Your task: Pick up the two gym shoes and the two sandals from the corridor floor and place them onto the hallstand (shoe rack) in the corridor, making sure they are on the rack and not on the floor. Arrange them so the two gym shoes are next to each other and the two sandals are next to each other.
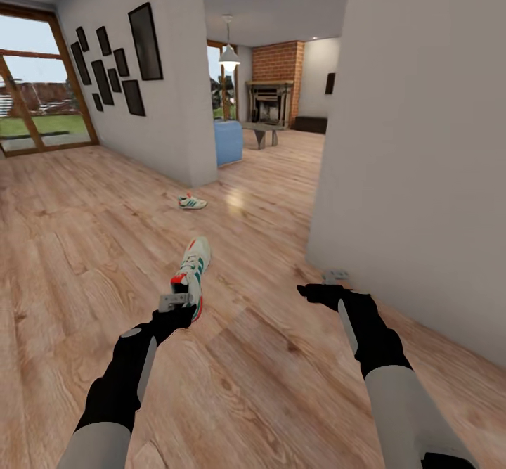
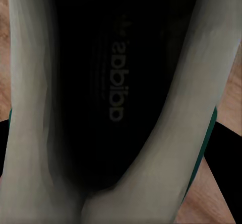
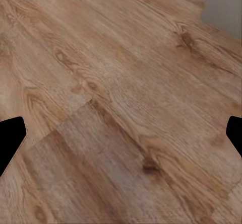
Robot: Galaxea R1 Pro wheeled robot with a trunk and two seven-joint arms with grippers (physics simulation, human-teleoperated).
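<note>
Head view first: we have our left gripper (image 1: 184,305) down at the heel of a gym shoe (image 1: 194,272), which points away from us across the corridor floor (image 1: 84,244). Our left wrist view looks straight into that shoe (image 2: 116,83): dark insole with mirrored lettering, pale grey-white walls rising on both sides, a sliver of green trim at one edge. Black fingers (image 2: 222,148) flank it on the outside, so the jaws stand about a shoe's width apart, though whether they press on it or only bracket it we cannot tell.

Our right gripper (image 1: 325,292) hovers above bare planks, level with the near shoe and well apart from it, close to the foot of the grey wall (image 1: 422,174). In the right wrist view its dark fingertips (image 3: 11,141) sit at opposite edges of the picture, spread wide with nothing but wood grain (image 3: 121,108) between them.

Beyond the near shoe, further from us, the second gym shoe (image 1: 192,202) lies flat on the floor, green stripes showing, just in front of the corner of the white partition wall (image 1: 183,103) that carries the dark picture frames (image 1: 112,61).
</note>
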